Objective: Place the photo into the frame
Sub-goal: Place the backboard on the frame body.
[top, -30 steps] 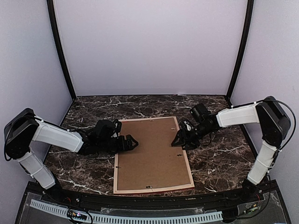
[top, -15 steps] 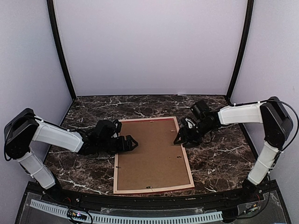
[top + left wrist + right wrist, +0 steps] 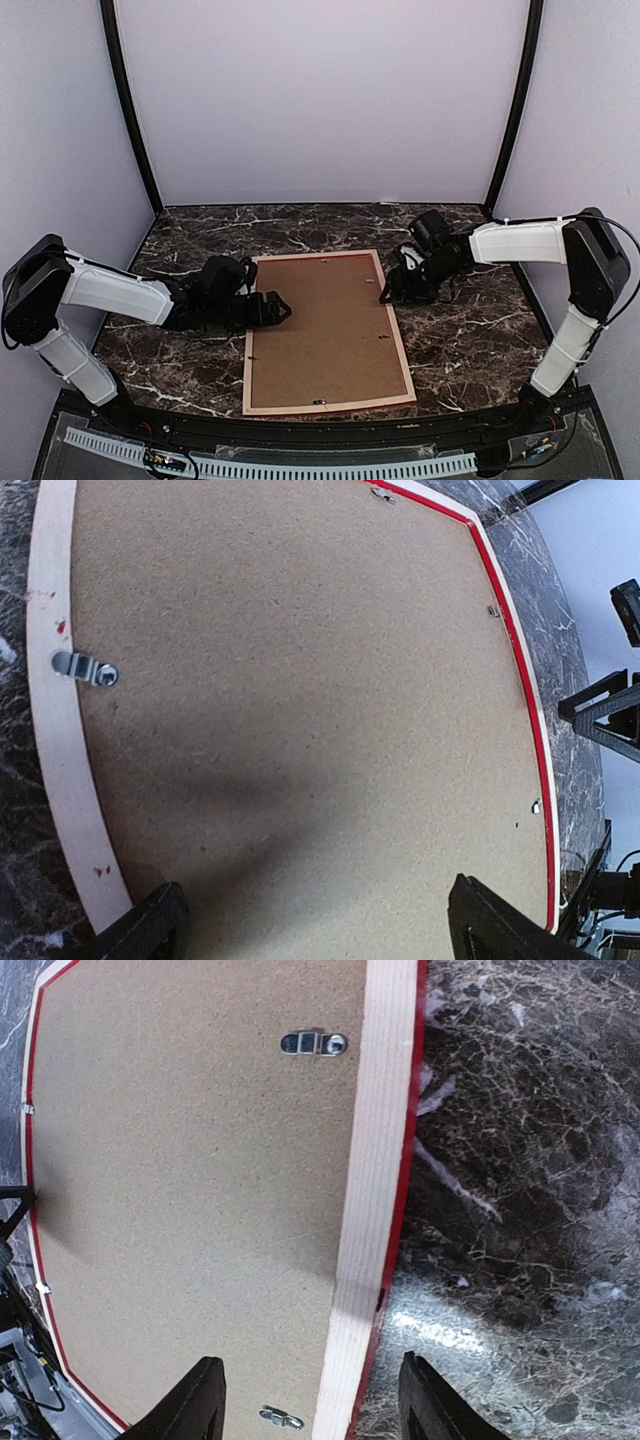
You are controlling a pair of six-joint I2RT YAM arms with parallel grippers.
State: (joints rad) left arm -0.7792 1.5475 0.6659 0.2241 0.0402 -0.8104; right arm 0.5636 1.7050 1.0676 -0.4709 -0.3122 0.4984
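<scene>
Centrally, the frame [image 3: 399, 345] lies back-up; the left gripper [image 3: 284, 308] and right gripper [image 3: 389, 290] hang spread over its side edges, empty.

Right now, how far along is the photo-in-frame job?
Looks done: the brown fibreboard backing lies flat inside the thin rectangular frame with red edge and pale wood back, face down. The photo isn't visible, presumably underneath; can't confirm. In hand: nothing; left tool and right tool are open at opposite long edges. Left: perhaps securing the small metal tabs; whether they're locked is unclear.
</scene>
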